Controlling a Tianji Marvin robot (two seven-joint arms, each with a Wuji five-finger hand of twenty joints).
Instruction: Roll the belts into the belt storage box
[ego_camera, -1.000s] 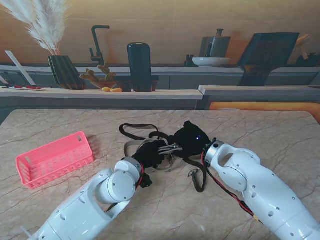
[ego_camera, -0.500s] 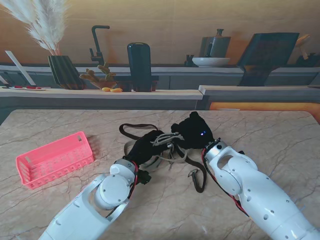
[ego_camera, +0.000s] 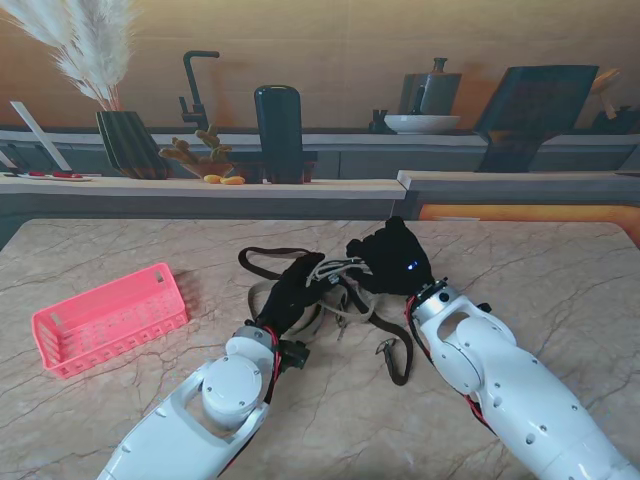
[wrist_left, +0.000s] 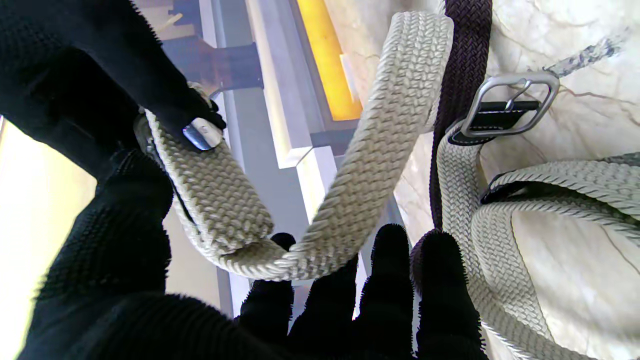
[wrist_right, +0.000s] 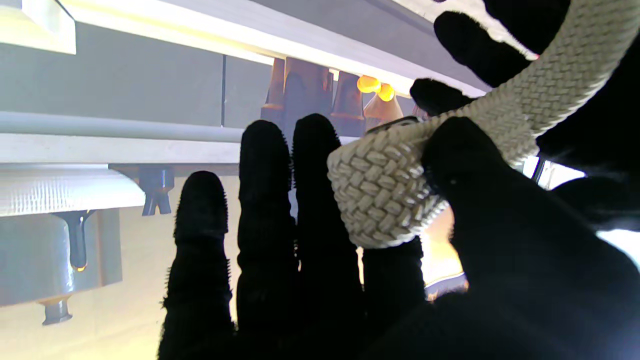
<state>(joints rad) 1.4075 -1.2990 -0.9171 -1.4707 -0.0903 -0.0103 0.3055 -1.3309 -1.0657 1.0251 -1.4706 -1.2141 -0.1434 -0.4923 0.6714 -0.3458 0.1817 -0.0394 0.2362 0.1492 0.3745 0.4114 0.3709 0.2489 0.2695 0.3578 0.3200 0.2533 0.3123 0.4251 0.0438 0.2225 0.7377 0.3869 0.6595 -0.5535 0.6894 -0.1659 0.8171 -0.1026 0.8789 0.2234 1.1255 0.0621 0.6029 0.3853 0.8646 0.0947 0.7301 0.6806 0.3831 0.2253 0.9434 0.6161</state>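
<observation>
Stand view shows both hands, left hand (ego_camera: 291, 290) and right hand (ego_camera: 392, 260), gripping the beige belt (ego_camera: 338, 268) unrolled, dark belt (ego_camera: 262, 254) untouched, pink storage box (ego_camera: 108, 317) holding nothing.

I find no legible text, label, brand, number or sign in any of my views, whether on the belts, the basket or the background items.

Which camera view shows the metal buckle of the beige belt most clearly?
The left wrist view: the metal buckle lies on the marble, its frame and prong sharp. In the stand view the beige belt is small and its buckle cannot be made out. The right wrist view shows only woven strap.
</observation>
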